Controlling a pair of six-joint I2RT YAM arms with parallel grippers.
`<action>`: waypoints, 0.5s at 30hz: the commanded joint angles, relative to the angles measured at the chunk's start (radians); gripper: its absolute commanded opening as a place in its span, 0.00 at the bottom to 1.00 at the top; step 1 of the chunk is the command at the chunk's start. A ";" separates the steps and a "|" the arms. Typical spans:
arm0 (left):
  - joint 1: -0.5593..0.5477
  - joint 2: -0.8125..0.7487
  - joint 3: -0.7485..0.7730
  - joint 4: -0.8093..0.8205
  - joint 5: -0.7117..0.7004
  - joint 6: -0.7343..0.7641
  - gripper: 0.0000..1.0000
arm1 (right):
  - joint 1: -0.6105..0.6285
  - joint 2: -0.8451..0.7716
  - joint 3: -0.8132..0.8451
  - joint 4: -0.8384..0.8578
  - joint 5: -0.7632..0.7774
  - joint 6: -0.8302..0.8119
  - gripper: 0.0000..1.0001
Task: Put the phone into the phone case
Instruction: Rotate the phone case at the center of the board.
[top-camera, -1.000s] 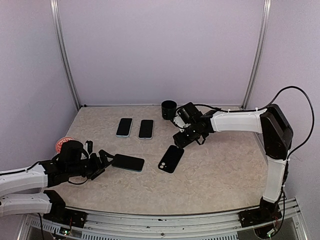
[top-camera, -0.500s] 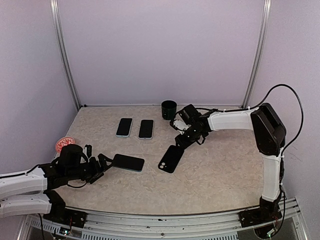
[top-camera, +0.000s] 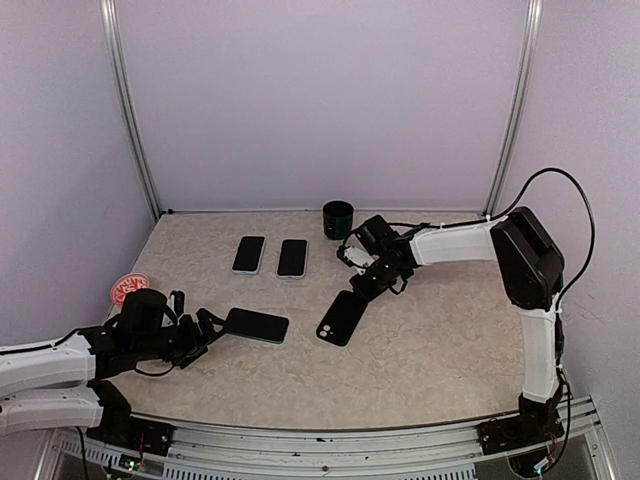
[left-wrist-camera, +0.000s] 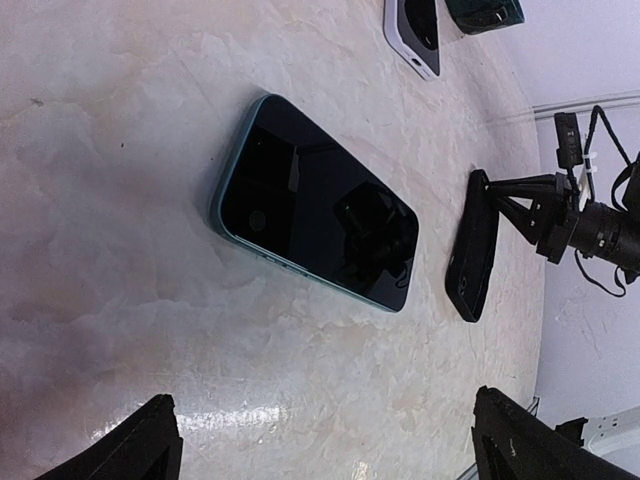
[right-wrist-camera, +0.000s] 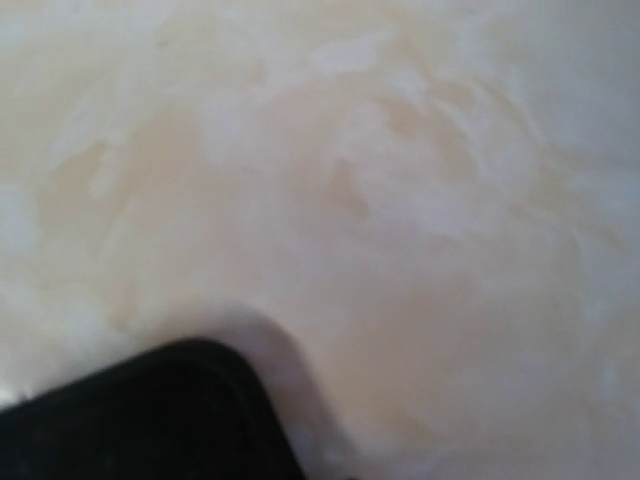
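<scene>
done so far: nothing is seated yet; the phone (top-camera: 256, 325) lies flat and screen up on the desk (top-camera: 430, 350), outside the phone case (top-camera: 342, 318).
phone: just ahead of my left hand (top-camera: 207, 330), in line with its fingertips and not touched by them.
left hand: fingers spread wide, nothing between them.
right hand: my right hand (top-camera: 366, 285) has its fingers drawn together on the end of the phone case nearest to it; the rest of the case runs away from that hand.
case to phone: apart, with a strip of bare desk between them.
left to do: nearly all of it, i judge: bring the case and phone together, square them up, press the phone in.
top view adds: both hands at once and the gap between the two things, plus two more phones (top-camera: 249, 254) and a dark cup (top-camera: 338, 217) beyond my right hand.
left wrist view adds: the phone's teal rim and dark glass, and my right fingers (left-wrist-camera: 520, 200) meeting at the case's end, too small to read from above.
right wrist view adds: only blurred desk and a dark rounded corner low on the left, likely the case; none of its own fingers show.
</scene>
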 joint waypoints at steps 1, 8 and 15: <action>-0.005 0.000 -0.008 0.021 -0.008 0.004 0.99 | -0.005 0.012 0.005 0.021 -0.027 0.012 0.06; -0.004 0.024 0.006 0.053 -0.001 0.007 0.99 | -0.006 -0.055 -0.039 0.024 -0.021 0.100 0.00; -0.005 0.043 0.017 0.062 0.002 0.010 0.99 | -0.006 -0.183 -0.192 0.081 0.037 0.381 0.00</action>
